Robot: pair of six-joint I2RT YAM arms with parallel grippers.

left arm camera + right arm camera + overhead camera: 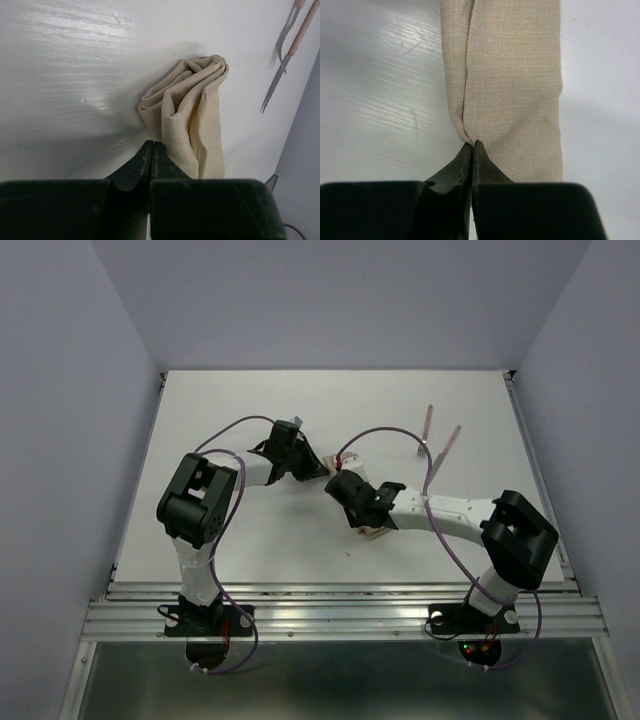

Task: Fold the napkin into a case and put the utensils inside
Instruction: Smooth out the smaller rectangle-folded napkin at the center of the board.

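Observation:
The tan napkin (515,75) lies folded into a narrow layered strip on the white table. One end is bunched up (192,100). My right gripper (472,144) is shut, its tips pinching the crease at the strip's near end. My left gripper (152,144) is shut too, with cloth running in along its right finger. In the top view both grippers (300,462) (345,488) meet at mid-table and cover most of the napkin (374,533). The utensils lie side by side at the back right: a fork (427,430) (284,40) and a knife (446,452) (275,85), both with pinkish handles.
Grey walls close in the white table (240,400) on three sides. A metal rail (340,615) with both arm bases runs along the near edge. Purple cables (400,432) loop over the arms.

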